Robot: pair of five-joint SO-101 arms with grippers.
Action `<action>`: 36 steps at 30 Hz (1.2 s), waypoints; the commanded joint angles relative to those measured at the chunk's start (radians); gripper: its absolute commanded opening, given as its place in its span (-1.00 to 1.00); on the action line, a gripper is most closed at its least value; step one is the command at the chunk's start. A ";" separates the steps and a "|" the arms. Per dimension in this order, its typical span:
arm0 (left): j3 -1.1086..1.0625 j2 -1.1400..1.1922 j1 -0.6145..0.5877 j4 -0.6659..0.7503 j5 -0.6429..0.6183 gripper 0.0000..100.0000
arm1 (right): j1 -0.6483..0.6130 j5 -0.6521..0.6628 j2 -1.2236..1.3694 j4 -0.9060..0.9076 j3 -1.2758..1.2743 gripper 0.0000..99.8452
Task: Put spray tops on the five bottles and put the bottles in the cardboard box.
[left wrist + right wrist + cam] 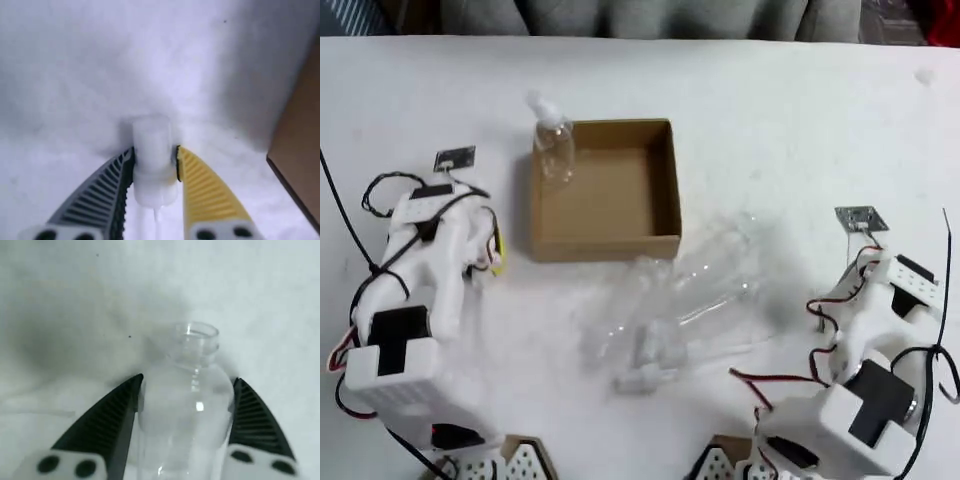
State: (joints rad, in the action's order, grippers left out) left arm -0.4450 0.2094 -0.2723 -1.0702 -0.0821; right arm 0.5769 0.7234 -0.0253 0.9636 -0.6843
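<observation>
With spray top [151,135] pinched in left gripper [154,151], bottle [192,410] clamped in right gripper [187,381], gotta align straight before twisting.

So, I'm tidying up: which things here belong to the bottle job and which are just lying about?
Job: cardboard box; topped bottle standing in it; heap of open bottles; loose spray tops; spray top in left gripper; bare bottle in right gripper.
Lying about: nothing.
</observation>
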 commanded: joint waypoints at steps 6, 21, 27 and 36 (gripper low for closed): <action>0.035 0.002 -0.005 -0.015 0.014 -0.96 | -0.001 0.011 0.004 0.099 0.164 -0.92; 0.038 0.002 -0.005 -0.015 0.014 -0.96 | -0.051 -0.018 -0.191 0.490 0.292 -0.97; 0.037 0.002 -0.005 -0.015 0.015 -0.96 | -0.136 -0.114 -0.490 0.487 0.135 -0.97; 0.035 0.002 -0.008 -0.015 0.015 -0.96 | -0.476 -0.226 -0.625 0.294 -0.008 -0.97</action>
State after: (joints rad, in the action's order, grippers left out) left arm -0.4450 0.2094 -0.2723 -1.0702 -0.0806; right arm 0.2394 0.5194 -0.5946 1.3426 -0.6705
